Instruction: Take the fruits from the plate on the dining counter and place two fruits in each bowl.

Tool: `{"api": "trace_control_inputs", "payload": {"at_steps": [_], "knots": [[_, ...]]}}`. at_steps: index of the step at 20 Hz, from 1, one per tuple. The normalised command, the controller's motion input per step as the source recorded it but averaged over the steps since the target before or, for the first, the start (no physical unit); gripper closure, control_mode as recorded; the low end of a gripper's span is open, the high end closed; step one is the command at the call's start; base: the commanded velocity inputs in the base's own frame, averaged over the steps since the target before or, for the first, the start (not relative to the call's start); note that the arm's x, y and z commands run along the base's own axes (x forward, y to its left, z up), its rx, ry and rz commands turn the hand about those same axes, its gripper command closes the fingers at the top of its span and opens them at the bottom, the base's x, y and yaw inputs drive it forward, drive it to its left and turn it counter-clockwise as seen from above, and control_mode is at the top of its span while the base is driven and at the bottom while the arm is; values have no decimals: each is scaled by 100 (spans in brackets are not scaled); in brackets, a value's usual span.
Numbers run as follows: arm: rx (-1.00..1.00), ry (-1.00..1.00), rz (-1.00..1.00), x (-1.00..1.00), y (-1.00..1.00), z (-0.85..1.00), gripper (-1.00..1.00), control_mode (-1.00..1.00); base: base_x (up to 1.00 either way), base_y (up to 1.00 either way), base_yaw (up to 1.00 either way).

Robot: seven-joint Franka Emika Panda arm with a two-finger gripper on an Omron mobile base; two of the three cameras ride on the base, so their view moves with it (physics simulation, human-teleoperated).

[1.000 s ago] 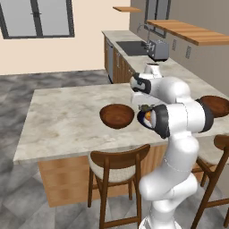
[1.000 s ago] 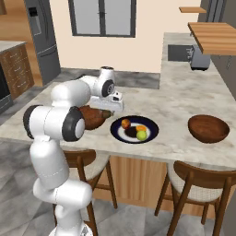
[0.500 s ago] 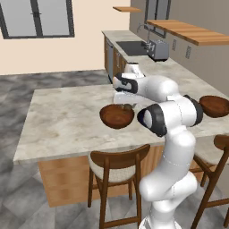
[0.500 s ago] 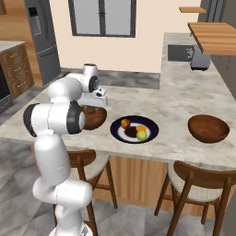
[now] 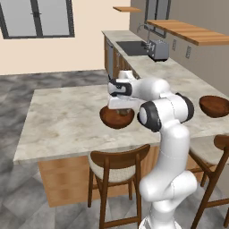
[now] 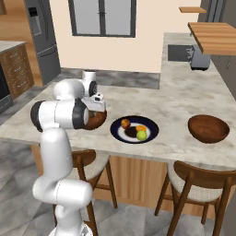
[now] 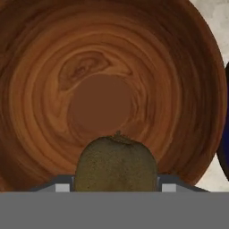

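Observation:
My gripper (image 7: 116, 184) is shut on the dark brownish-green fruit (image 7: 116, 162) and hangs just above the middle of the left wooden bowl (image 7: 103, 89). From the base views, the gripper (image 5: 120, 107) points down over that bowl (image 5: 117, 118), which my arm partly hides (image 6: 96, 120). On the dining counter (image 5: 67, 116), the navy plate (image 6: 150, 134) lies right of this bowl. It holds a red fruit (image 6: 125, 123), an orange fruit (image 6: 141, 128) and a yellow-green fruit (image 6: 142, 135). Farther right stands the second bowl (image 6: 208, 128), with nothing in it.
Wooden stools (image 5: 118, 165) (image 6: 198, 184) stand along the counter's near edge. A toaster (image 5: 157, 49) and a sink sit on the back worktop. The plate's dark rim (image 7: 225, 134) shows at the right of the hand view.
My arm has swung left from beside the plate to over the left bowl, still carrying the brownish-green fruit. The three fruits on the plate have not moved.

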Motion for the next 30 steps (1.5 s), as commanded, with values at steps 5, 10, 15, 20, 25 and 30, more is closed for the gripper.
{"api": "trace_control_inputs", "payload": {"at_steps": [5, 10, 15, 20, 25, 30], "knots": [[0, 0, 0, 0, 26, -45, 100, -100, 0, 0, 0], [0, 0, 0, 0, 9, -32, 100, -100, 0, 0, 0], [0, 0, 0, 0, 2, -1, -100, -100, 0, 0, 0], [0, 0, 0, 0, 0, 0, -100, -100, 0, 0, 0], [0, 0, 2, 0, -1, 20, -100, -100, 0, 0, 0], [1, -4, 0, -41, -19, 78, -100, -100, 0, 0, 0]]}}
